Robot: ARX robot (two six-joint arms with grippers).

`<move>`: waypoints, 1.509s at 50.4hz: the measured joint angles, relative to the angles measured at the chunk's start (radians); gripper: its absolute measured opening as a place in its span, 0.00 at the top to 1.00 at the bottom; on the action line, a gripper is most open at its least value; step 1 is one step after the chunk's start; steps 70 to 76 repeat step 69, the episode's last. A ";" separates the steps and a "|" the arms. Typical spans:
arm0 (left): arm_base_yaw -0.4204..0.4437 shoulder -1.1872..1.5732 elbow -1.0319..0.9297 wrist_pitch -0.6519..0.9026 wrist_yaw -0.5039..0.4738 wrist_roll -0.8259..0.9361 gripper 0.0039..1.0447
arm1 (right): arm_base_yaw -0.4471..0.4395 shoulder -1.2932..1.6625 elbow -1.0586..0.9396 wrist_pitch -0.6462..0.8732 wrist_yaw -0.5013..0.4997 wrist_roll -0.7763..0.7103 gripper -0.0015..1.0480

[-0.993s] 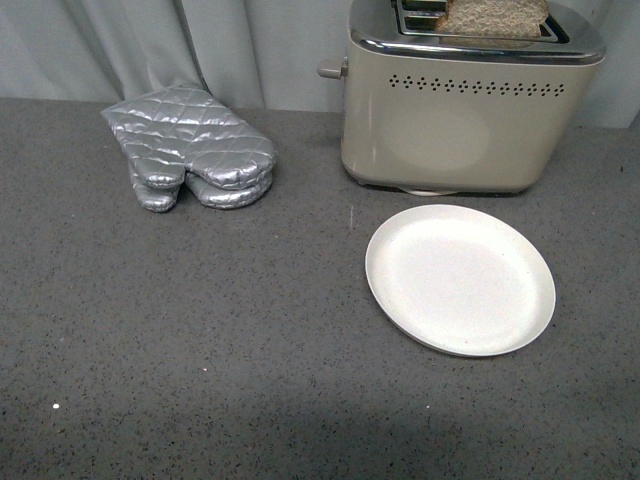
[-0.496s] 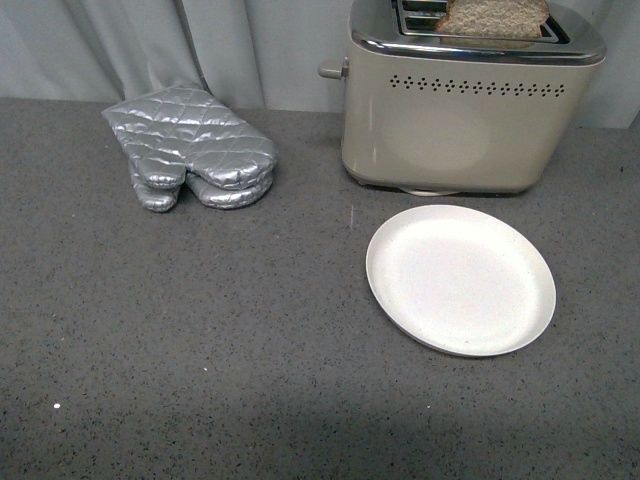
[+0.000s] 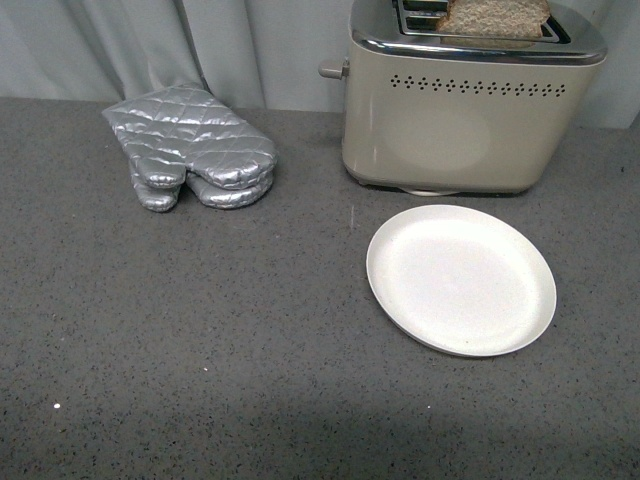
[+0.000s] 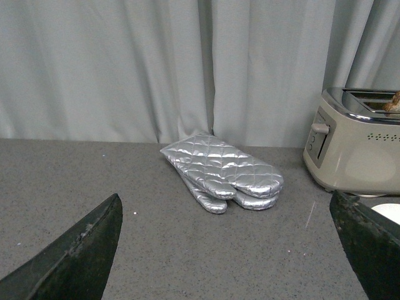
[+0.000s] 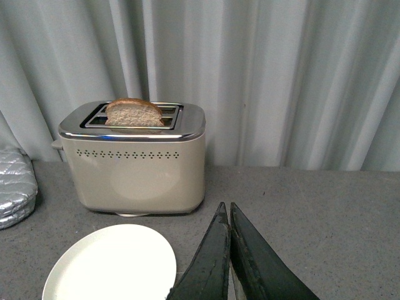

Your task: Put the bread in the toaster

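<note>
The bread (image 3: 493, 17) stands upright in a slot of the beige toaster (image 3: 455, 125), its rounded top sticking out above the chrome lid. From the right wrist the bread (image 5: 133, 113) and the toaster (image 5: 134, 169) show at the back of the counter. My right gripper (image 5: 227, 209) is shut with nothing in it, well in front of the toaster and short of the plate. My left gripper (image 4: 226, 215) is open and empty, low over the counter in front of the oven mitt, with the toaster (image 4: 353, 144) off to one side. Neither arm shows in the front view.
A white plate (image 3: 460, 279) lies bare in front of the toaster. A silver quilted oven mitt (image 3: 190, 146) lies at the back left of the grey counter (image 3: 200, 340). A grey curtain (image 3: 240, 45) hangs behind everything.
</note>
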 joint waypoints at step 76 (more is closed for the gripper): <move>0.000 0.000 0.000 0.000 0.000 0.000 0.06 | 0.000 -0.235 0.001 -0.240 -0.001 0.001 0.10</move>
